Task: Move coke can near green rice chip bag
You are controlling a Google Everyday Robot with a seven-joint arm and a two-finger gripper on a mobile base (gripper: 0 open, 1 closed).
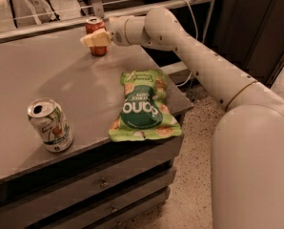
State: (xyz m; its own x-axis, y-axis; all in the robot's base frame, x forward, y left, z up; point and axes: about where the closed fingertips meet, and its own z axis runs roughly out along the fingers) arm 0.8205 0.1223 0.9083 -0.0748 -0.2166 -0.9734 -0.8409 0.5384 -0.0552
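The red coke can (95,26) stands upright at the far edge of the grey table (46,80). My gripper (93,38) is right at the can, reaching in from the right and covering its middle. The green rice chip bag (143,106) lies flat near the table's front right corner, well in front of the can and apart from the gripper.
A white and green soda can (50,125) with an open top stands at the table's front left. A metal rail (147,8) runs behind the table. My arm (199,56) stretches over the table's right edge. Drawers (104,185) sit below the tabletop.
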